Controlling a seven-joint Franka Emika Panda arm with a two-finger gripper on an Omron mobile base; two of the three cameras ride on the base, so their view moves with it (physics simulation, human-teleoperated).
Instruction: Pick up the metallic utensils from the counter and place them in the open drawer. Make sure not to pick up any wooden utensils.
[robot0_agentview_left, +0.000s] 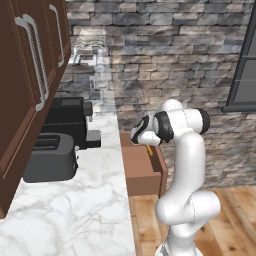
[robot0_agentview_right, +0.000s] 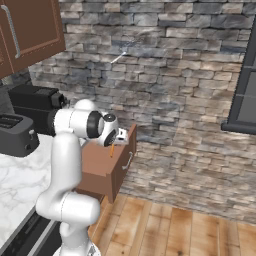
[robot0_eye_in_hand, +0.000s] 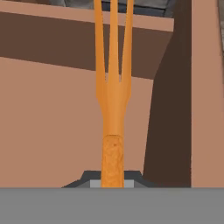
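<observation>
My gripper (robot0_eye_in_hand: 113, 182) is shut on the handle of a slim orange utensil (robot0_eye_in_hand: 113, 94) whose three thin prongs point away from the hand. The utensil hangs over the open drawer (robot0_eye_in_hand: 52, 127), a reddish-brown wooden box with a flat plain bottom. In the left base view the gripper (robot0_agentview_left: 148, 145) holds the orange utensil (robot0_agentview_left: 150, 150) just above the drawer (robot0_agentview_left: 142, 175), which juts out from the worktop's end. From the right side, the gripper (robot0_agentview_right: 114, 143) and the utensil (robot0_agentview_right: 112, 149) sit over the drawer (robot0_agentview_right: 102, 167). The counter is in view.
A narrow marble worktop (robot0_agentview_left: 75, 210) carries a dark toaster (robot0_agentview_left: 50, 157) and a black appliance (robot0_agentview_left: 70, 120) behind it. Brown wall cabinets (robot0_agentview_left: 30, 65) hang above on the left. A stone wall (robot0_agentview_right: 165, 75) stands behind the drawer, with wooden floor (robot0_agentview_right: 170, 225) below.
</observation>
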